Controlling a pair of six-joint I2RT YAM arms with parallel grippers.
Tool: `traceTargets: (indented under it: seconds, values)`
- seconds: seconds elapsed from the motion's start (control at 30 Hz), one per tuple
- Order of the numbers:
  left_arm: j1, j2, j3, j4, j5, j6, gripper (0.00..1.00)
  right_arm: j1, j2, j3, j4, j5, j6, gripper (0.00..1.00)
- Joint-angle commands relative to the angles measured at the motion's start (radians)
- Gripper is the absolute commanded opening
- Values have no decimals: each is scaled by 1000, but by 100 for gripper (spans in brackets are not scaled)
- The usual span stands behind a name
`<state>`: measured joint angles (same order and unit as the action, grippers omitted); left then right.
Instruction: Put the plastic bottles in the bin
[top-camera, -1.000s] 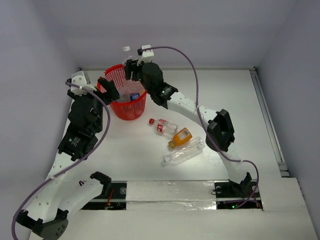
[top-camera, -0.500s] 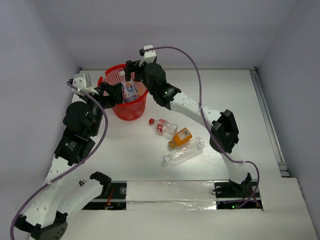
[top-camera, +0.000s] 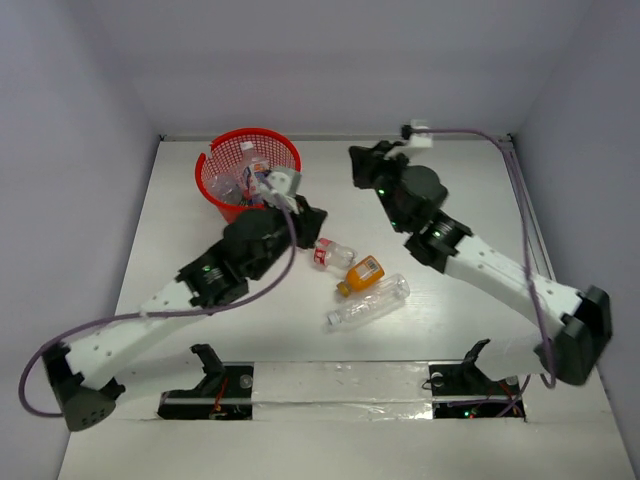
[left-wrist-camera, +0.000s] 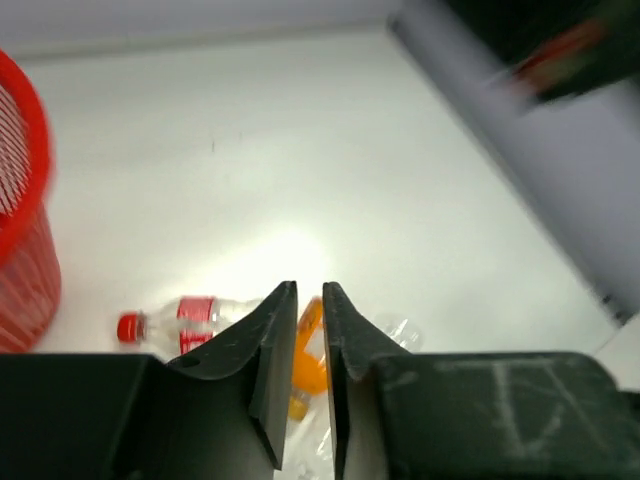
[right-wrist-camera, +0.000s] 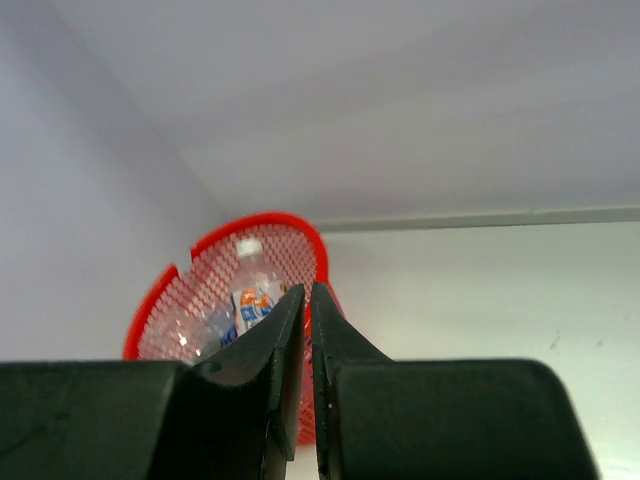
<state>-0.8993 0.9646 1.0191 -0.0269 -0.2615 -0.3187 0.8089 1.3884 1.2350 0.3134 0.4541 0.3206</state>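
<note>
The red mesh bin (top-camera: 296, 158) stands at the back left with several plastic bottles (top-camera: 245, 172) inside. On the table lie a red-capped bottle (top-camera: 331, 253), an orange bottle (top-camera: 361, 275) and a clear bottle (top-camera: 368, 303). My left gripper (top-camera: 310, 220) is shut and empty, just right of the bin and above the red-capped bottle (left-wrist-camera: 190, 314); the orange bottle (left-wrist-camera: 309, 352) shows past its tips (left-wrist-camera: 309, 290). My right gripper (top-camera: 358, 163) is shut and empty, well right of the bin. The right wrist view has the bin (right-wrist-camera: 170, 285) beyond the tips (right-wrist-camera: 305, 290), with a white-capped bottle (right-wrist-camera: 250, 285) inside.
White walls close the table at the back and both sides. A rail (top-camera: 530, 230) runs along the right edge. The right arm (left-wrist-camera: 520, 130) crosses the left wrist view at upper right, blurred. The bin wall (left-wrist-camera: 22, 250) sits at that view's left edge.
Both arms have left the bin's mouth. The left swung right and down toward the table bottles, the right pulled back to the right. Both grippers went from open to shut.
</note>
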Motion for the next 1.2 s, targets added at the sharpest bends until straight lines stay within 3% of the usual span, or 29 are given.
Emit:
traceTargets:
  seconds: [0.0, 0.17, 0.27, 0.4, 0.5, 0.97, 1.17]
  values:
    - [-53, 107, -63, 79, -82, -16, 15, -10, -176, -188, 21, 35, 154, 12]
    - [-92, 255, -94, 145, 37, 42, 37, -10, -455, -432, -121, -18, 247, 13]
    - [-153, 305, -111, 162, 88, 79, 45, -10, -554, -557, -207, -23, 285, 17]
    - [-240, 347, -145, 202, 84, 101, 59, -10, -656, -624, -302, -25, 325, 48]
    - [-294, 396, -151, 254, 73, 110, 71, -10, -689, -655, -347, -5, 348, 58]
    - [-340, 726, -30, 271, 7, 168, 74, -10, -937, -621, -551, 150, 348, 58]
    - [-361, 795, -2, 252, 2, 171, 73, -10, -950, -597, -602, 185, 331, 60]
